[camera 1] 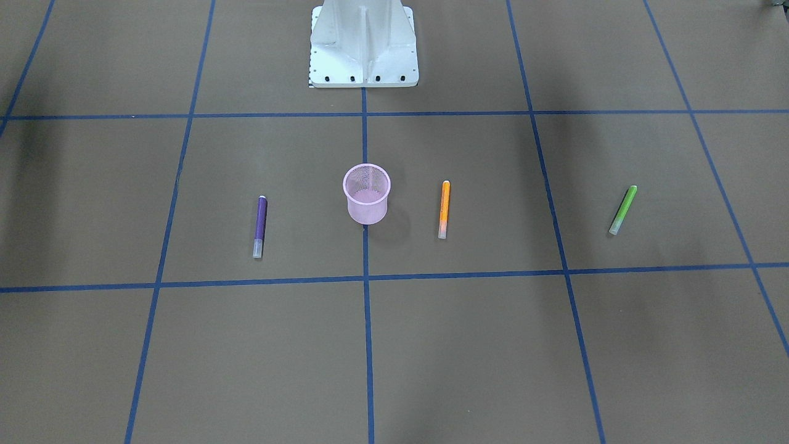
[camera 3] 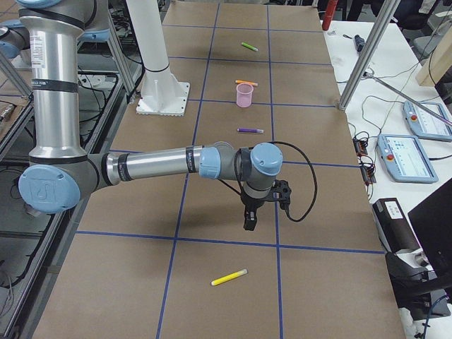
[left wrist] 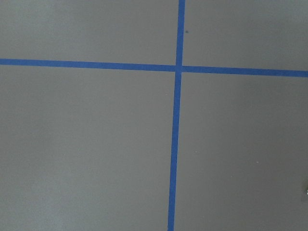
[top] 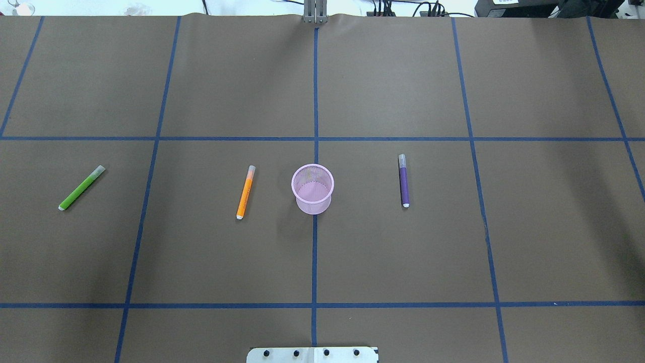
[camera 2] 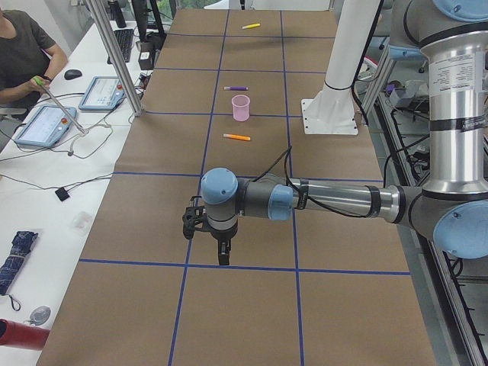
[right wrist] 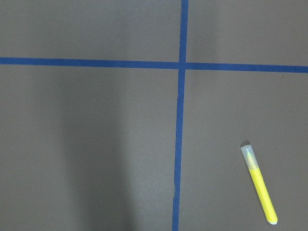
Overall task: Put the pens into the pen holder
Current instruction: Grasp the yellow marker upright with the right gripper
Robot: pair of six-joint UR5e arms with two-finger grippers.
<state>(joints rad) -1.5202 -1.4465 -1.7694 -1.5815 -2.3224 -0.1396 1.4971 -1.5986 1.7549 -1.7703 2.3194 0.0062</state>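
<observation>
The pink mesh pen holder [camera 1: 367, 192] [top: 312, 188] stands upright and empty at the table's middle. An orange pen [top: 246, 192] lies to its left, a purple pen [top: 403, 180] to its right, and a green pen [top: 81, 187] far left. A yellow pen [camera 3: 229, 277] [right wrist: 259, 183] lies at the table's right end, beyond the overhead view. My left gripper [camera 2: 219, 255] hangs over the brown table far from the holder. My right gripper [camera 3: 248, 222] hangs just short of the yellow pen. I cannot tell whether either is open or shut.
The white robot base [camera 1: 363, 43] stands in front of the holder. Blue tape lines [top: 315, 252] grid the brown paper. A side desk with tablets [camera 2: 47, 124] and an operator [camera 2: 19, 53] runs along the table's far edge, with metal posts [camera 3: 360, 60] at it.
</observation>
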